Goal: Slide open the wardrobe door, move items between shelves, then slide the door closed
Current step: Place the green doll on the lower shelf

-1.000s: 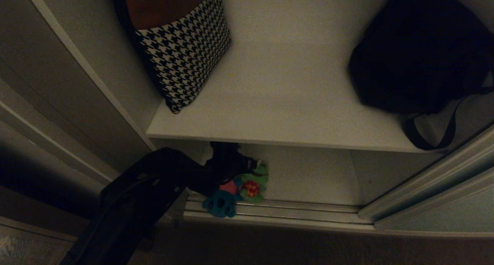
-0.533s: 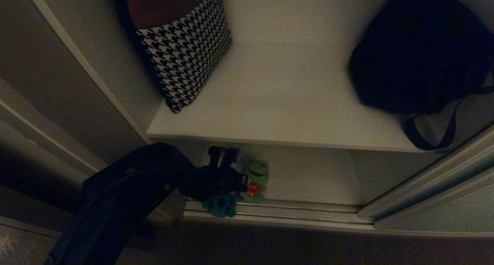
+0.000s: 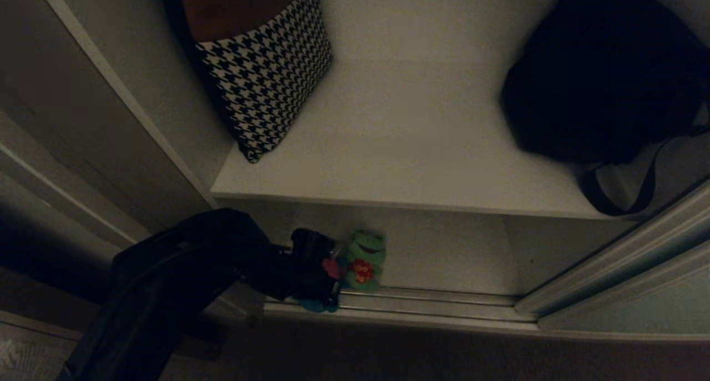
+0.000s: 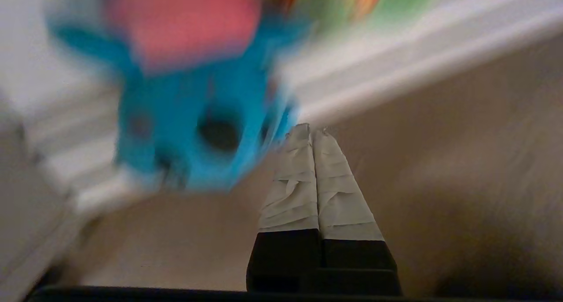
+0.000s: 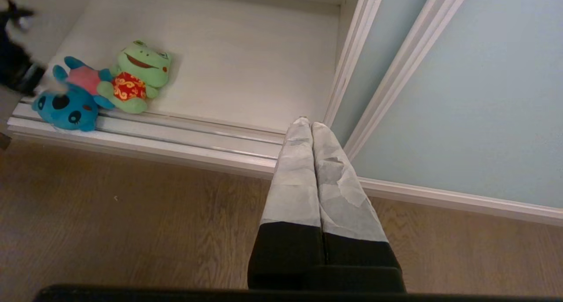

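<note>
Nearest me, short of the track (image 5: 176,137), the right gripper (image 5: 306,122) hangs parked over the wood floor (image 5: 132,227), its taped fingers pressed together on nothing.

On the track itself lies the teal toy (image 5: 66,106), head over the rails, body on the lower shelf (image 5: 246,73) just behind. The left gripper (image 4: 311,129) is down at it, at the track's left end. Its fingers are pressed flat together, and I see nothing between them; the toy sits just beside the tips, perhaps touching. To my eye the pinch has not caught the plush.

Just past the track, the frog (image 5: 136,75) sits on the lower shelf, touching the teal toy. The door (image 5: 484,95) stands slid open at the track's right end.

Farther back and above the track, the upper shelf (image 3: 410,142) carries a houndstooth bag (image 3: 266,87) on the left and a black bag (image 3: 599,76) on the right, with bare board between.

So the step in hand is pushing the teal toy in off the track with shut fingers. I judge the next move calls for keeping the fingers shut and nudging the teal toy off the rails onto the lower shelf, with no lift.
</note>
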Robot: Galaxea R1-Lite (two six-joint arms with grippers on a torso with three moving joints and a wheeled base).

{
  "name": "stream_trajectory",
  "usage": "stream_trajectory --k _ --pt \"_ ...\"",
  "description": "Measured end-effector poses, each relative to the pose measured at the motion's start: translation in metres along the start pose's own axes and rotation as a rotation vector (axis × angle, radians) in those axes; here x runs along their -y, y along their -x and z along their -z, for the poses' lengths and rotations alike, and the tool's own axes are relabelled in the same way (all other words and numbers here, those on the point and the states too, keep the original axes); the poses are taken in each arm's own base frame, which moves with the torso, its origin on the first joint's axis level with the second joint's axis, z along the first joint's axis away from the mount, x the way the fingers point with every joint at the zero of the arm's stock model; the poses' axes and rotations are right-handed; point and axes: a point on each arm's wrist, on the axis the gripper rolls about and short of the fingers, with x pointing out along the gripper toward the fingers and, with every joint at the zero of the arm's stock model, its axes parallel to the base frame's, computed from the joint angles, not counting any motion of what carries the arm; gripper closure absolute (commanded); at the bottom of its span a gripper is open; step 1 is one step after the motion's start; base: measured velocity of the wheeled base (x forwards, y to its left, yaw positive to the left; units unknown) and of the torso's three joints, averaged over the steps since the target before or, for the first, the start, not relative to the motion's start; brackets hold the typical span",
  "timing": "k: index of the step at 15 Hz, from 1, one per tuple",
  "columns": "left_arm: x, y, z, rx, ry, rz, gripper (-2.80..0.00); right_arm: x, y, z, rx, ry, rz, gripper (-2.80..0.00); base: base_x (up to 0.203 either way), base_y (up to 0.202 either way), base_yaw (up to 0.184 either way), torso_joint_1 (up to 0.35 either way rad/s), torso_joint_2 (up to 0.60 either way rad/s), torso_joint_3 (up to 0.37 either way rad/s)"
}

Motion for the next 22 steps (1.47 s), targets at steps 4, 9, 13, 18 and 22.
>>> stream_trajectory --k 4,9,13,18,22 --pt "-0.017 0.004 0.013 -0.146 -0.003 -0.035 0.0 0.0 0.0 0.0 0.0 0.001 0.0 0.0 0.0 0.0 0.0 0.0 0.0 0.0" --pt "-0.032 -0.006 0.008 -0.209 -0.018 -0.09 0.0 0.0 0.0 0.0 0.0 0.0 0.0 0.0 0.0 0.0 0.0 0.0 0.0 0.0" --pt "-0.048 0.001 0.004 -0.372 0.007 -0.07 0.0 0.0 0.0 0.0 -0.001 0.001 -0.001 0.0 0.0 0.0 0.0 0.0 0.0 0.0" --pt "-0.057 -0.009 -0.003 -0.332 0.007 -0.07 0.0 0.0 0.0 0.0 -0.001 0.0 0.0 0.0 0.0 0.0 0.0 0.0 0.0 0.0" --pt "-0.055 -0.015 -0.006 -0.297 -0.001 -0.014 0.0 0.0 0.0 0.0 0.0 0.0 -0.001 0.0 0.0 0.0 0.0 0.0 0.0 0.0"
